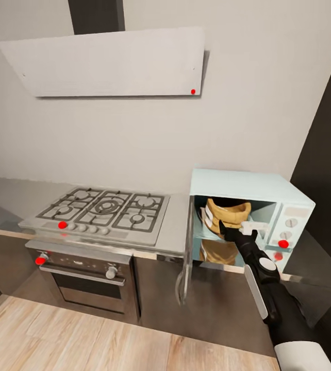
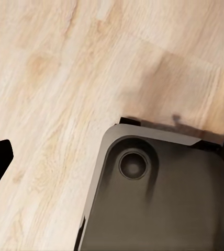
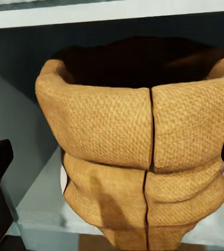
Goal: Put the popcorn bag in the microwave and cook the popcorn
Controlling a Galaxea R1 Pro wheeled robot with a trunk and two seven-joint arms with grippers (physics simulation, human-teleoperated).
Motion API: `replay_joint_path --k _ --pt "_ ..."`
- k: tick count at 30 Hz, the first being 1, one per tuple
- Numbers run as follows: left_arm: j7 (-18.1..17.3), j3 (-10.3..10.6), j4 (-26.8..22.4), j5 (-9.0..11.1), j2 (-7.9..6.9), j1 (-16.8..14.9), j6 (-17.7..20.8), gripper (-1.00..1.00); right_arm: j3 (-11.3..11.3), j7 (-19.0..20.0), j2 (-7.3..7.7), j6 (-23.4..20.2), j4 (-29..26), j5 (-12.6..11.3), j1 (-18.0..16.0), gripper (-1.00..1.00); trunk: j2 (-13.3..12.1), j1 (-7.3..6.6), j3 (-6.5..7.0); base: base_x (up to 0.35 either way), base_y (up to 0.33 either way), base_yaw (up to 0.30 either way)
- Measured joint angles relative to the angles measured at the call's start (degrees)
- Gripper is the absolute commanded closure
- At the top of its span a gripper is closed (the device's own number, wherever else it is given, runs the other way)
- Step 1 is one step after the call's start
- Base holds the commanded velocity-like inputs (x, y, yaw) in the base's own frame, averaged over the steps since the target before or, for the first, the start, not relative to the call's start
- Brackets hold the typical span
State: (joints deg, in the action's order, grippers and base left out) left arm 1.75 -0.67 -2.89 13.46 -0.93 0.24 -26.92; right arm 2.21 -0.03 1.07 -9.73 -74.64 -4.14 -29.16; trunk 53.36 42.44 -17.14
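Popcorn bag (image 1: 228,214) upright, mouth up, inside open microwave (image 1: 248,186), right tool (image 1: 226,230) close.

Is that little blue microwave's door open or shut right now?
Open. The microwave door is swung out to its left side, and the popcorn bag shows inside.

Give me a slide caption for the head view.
Right claw reaching the popcorn bag inside the open microwave, beside the stove.

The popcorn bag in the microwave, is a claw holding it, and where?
Nothing is held. The right claw is open in front of the popcorn bag, which rests inside the microwave.
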Motion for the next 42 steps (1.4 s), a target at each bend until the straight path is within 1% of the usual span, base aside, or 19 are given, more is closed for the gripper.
replay_joint_path --k 4,19,25,27,29,35,42 --pt "0.00 0.00 -0.03 0.00 0.02 0.00 0.00 -1.00 -0.06 -0.05 0.04 -0.08 -1.03 0.00 0.00 -1.00 -0.01 0.02 0.00 0.042 0.000 0.000" --pt "0.00 0.00 0.00 0.00 0.02 0.00 0.00 -1.00 -0.05 -0.11 0.03 -0.09 -1.08 0.06 0.00 -1.00 -0.01 0.03 0.00 0.026 0.000 0.000" --pt "0.00 0.00 -0.03 0.00 -0.02 0.00 0.09 -1.00 0.02 -1.52 -0.11 -0.09 -0.55 0.68 0.00 -1.00 -0.01 0.03 0.00 0.000 0.000 0.000" --pt "0.00 0.00 -0.03 0.02 -0.04 0.00 0.12 -1.00 0.05 -3.02 -0.13 -0.07 -0.26 1.81 0.00 -1.00 -0.01 0.02 0.00 0.060 0.000 0.000" --pt "0.00 0.04 -0.01 0.05 -0.04 0.00 0.21 -1.00 0.25 -3.83 -0.13 -0.07 -0.12 2.31 0.00 -1.00 0.00 0.01 0.00 0.175 0.000 0.000" --pt "0.00 0.00 0.01 0.07 -0.04 0.00 0.18 -1.00 0.32 -4.09 -0.13 0.01 0.26 2.30 0.00 -1.00 -0.01 0.02 0.00 0.037 0.000 0.000" --pt "0.00 0.00 0.01 0.09 -0.03 0.00 0.20 -1.00 0.24 -4.03 -0.13 -0.06 0.26 2.34 0.00 -1.00 -0.01 0.02 0.00 0.136 0.000 0.000"
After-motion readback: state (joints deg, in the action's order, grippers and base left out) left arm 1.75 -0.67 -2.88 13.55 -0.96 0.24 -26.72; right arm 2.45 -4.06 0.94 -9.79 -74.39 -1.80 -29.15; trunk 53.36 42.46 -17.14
